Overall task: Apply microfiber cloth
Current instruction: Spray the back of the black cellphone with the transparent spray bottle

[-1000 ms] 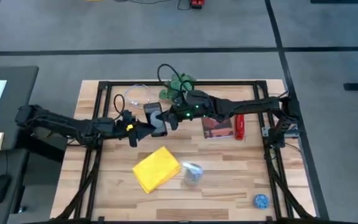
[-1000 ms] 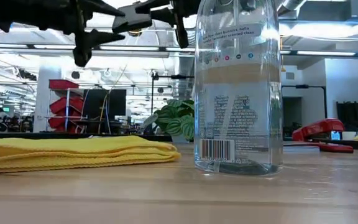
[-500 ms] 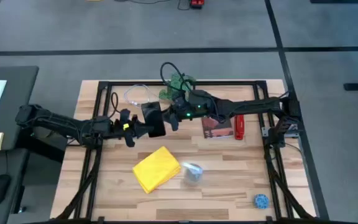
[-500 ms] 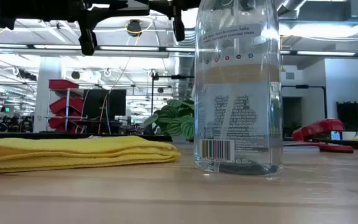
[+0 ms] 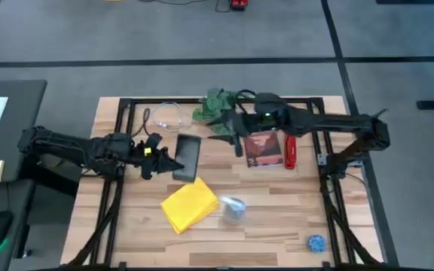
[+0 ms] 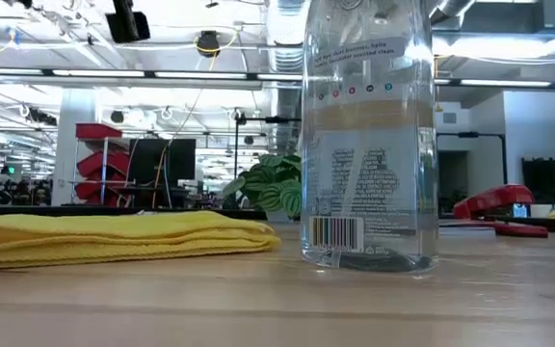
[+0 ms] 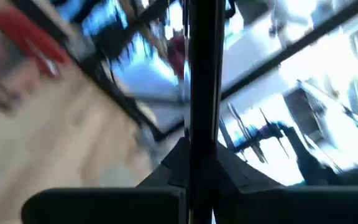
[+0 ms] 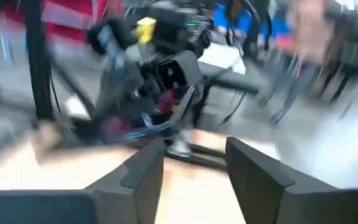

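The folded yellow microfiber cloth (image 5: 191, 204) lies flat on the wooden table near its front middle, and shows in the low view as the cloth (image 6: 114, 236). No gripper touches it. Above the table, left of centre, my left gripper (image 5: 164, 160) is shut on a black phone (image 5: 187, 156). My right gripper (image 5: 228, 137) hangs open to the right of the phone and apart from it. In its wrist view its fingers (image 8: 143, 174) are spread with nothing between them. My left gripper pinches the phone between its two fingers. Its wrist view shows the phone edge-on (image 7: 202, 143), running straight out from between the fingers. The fingers come level from the table's left, at the phone's left side (image 5: 175, 161). The phone is lifted clear of the table.
A clear spray bottle (image 5: 233, 209) stands right beside the cloth. A dark red book (image 5: 262, 150) and a red stapler (image 5: 291, 152) lie right of centre. A small plant (image 5: 217, 102) and a cable (image 5: 164, 117) are at the far edge, a blue ball (image 5: 317, 242) near the front right corner.
My right gripper has drawn away from the phone toward the table's right and far edges. The phone has stayed in my left gripper. Both grippers have risen: in the low view they have gone almost out of the top of the picture.
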{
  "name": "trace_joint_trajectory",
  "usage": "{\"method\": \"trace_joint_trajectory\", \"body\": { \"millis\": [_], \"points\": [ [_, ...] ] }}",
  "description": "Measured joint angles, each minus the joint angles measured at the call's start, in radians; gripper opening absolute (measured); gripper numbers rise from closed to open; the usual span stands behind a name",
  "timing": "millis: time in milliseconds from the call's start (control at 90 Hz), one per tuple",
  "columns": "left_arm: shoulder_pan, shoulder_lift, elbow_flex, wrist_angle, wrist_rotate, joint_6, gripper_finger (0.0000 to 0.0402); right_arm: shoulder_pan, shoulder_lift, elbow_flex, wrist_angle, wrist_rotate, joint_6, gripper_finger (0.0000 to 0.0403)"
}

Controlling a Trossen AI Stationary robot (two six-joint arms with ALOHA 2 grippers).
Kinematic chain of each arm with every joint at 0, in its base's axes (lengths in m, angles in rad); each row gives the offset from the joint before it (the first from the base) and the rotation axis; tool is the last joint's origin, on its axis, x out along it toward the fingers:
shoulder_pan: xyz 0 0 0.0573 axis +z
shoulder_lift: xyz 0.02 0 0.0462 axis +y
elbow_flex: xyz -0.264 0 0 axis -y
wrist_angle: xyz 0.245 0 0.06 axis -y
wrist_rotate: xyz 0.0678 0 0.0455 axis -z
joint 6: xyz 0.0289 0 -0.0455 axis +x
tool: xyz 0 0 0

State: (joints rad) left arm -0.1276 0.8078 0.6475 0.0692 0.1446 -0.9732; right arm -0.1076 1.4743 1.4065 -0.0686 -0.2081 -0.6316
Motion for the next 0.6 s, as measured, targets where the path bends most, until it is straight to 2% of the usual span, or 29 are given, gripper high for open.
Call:
{"method": "trace_joint_trajectory", "body": {
  "millis": [89,311,444,600],
  "points": [
    [0.0,0.039,0.06,-0.026,0.092,-0.036,0.0006,0.017,-0.027,0.0,-0.066,0.006,-0.194,0.0206],
    [0.0,0.159,0.17,-0.037,0.274,-0.12,0.0006,0.092,-0.016,-0.001,-0.122,0.042,-0.508,0.0241],
    [0.0,0.227,0.204,-0.032,0.355,-0.152,0.0007,0.135,0.021,-0.004,-0.094,0.081,-0.62,0.024],
    [0.0,0.273,0.216,-0.034,0.384,-0.159,0.0007,0.187,0.035,-0.002,-0.05,0.084,-0.706,0.0234]
  ]
}}
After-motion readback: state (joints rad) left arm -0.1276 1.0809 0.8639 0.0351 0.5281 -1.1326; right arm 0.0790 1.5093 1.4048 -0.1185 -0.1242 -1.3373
